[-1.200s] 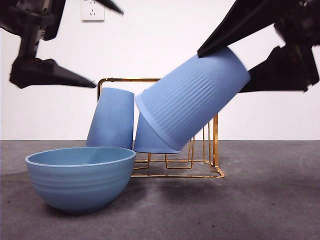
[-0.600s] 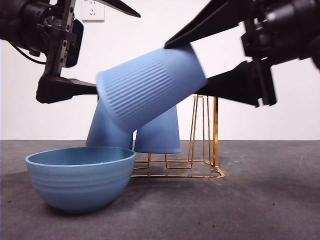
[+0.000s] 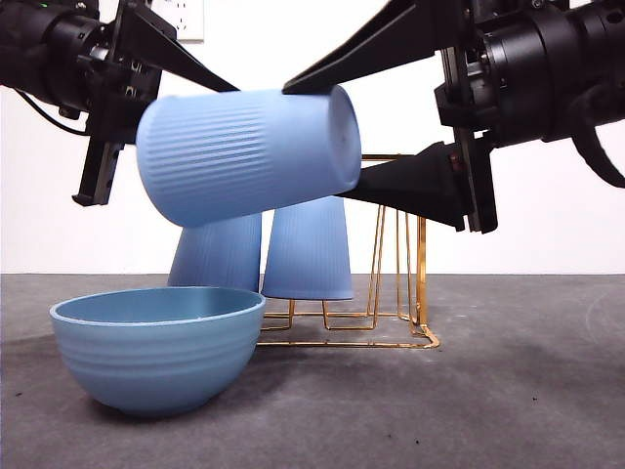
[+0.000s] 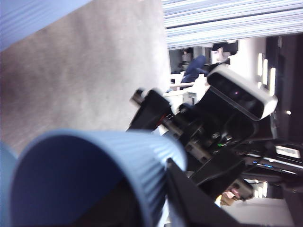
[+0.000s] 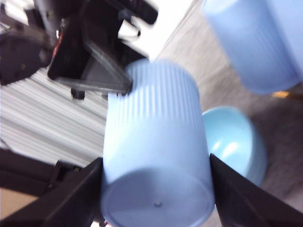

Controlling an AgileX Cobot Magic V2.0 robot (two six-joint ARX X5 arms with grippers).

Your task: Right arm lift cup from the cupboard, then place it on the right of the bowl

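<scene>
While three blue cups are in sight, one cup (image 3: 244,156) hangs on its side in the air above the bowl (image 3: 156,357), its narrow base clamped between the jaws of the right gripper (image 3: 337,137). The other two cups (image 3: 264,249) stand upside down on the gold cupboard (image 3: 410,283), behind the bowl, on the grey table (image 3: 508,391). Close at the lifted cup's open mouth is the left gripper (image 3: 190,83), one finger (image 4: 199,203) inside the rim and one outside; whether it pinches the wall cannot be told. A white wall socket (image 3: 186,20) peeks out behind the left arm.
</scene>
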